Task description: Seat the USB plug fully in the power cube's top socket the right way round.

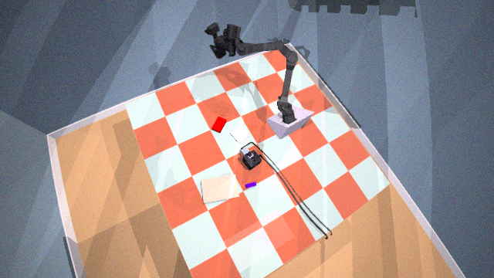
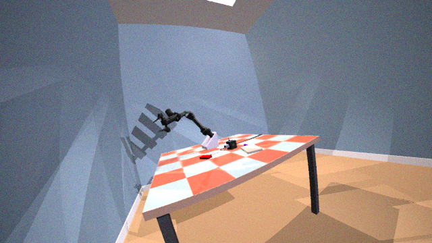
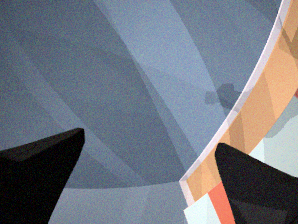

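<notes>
Claw wide open, nothing gripped, well away from the cube.

My claw (image 1: 213, 42) (image 2: 159, 124) (image 3: 152, 143) was spread wide, touching nothing, out past the desk's (image 1: 216, 147) (image 2: 202, 175) edge in the top view. Power cube (image 1: 252, 160) (image 2: 231, 144) sat on the desk, between the red block (image 1: 218, 124) (image 2: 205, 156) and the black cables' (image 1: 287, 185) far ends. Plug too small to make out; couldn't tell its heading, long axis or seating.

One red block (image 1: 218, 124) (image 2: 205, 156), one purple block (image 1: 251, 184) (image 2: 246, 144).
</notes>
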{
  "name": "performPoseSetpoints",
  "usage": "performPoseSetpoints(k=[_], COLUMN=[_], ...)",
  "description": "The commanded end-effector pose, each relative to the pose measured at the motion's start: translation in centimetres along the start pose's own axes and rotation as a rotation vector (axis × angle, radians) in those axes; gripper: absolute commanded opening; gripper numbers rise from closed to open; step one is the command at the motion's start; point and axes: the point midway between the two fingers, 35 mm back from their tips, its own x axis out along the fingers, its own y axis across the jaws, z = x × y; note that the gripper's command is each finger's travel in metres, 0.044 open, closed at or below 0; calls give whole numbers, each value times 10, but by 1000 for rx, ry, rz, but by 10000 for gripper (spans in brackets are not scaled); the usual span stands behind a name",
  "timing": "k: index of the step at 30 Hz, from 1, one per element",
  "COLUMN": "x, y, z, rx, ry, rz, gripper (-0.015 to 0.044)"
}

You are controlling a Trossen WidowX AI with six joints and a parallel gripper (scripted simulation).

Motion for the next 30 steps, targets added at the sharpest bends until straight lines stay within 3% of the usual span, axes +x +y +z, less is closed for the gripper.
performPoseSetpoints(k=[1, 6, 14, 22, 30], x=[-4, -25, -92, -195, -314], y=[-40, -82, -147, -206, -265], z=[-66, -137, -237, -304, -328], rx=[2, -14, -86, -251, -497], ry=[156, 323, 570, 798, 939], rz=[-127, -265, -492, -704, -915], gripper=[440, 440, 440, 440, 440])
